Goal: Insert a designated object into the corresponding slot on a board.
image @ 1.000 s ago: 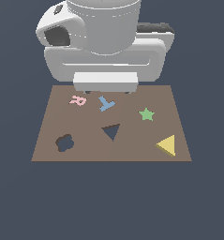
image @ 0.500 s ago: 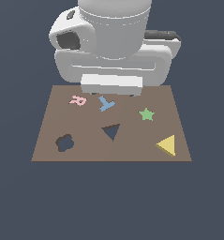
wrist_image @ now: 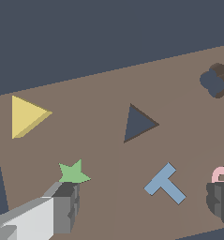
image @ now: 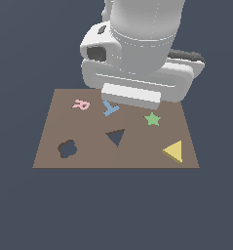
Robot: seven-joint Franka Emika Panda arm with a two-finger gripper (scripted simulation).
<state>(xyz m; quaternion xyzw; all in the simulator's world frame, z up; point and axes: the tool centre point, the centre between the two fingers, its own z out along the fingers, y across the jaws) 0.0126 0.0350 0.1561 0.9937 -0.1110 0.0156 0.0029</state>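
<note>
Arm has swung toward the exterior view's right since earlier; gripper spread, grasping nothing, above board. Yellow triangle right of slot.

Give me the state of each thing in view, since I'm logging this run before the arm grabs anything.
yellow triangle block: flat on the board, not gripped.
triangular slot: empty.
cloud-shaped hole: empty.
green star: seated in its slot.
blue piece: seated in its slot.
pink letter piece: seated in its slot.
gripper: open, holding nothing.
board: flat.
</note>
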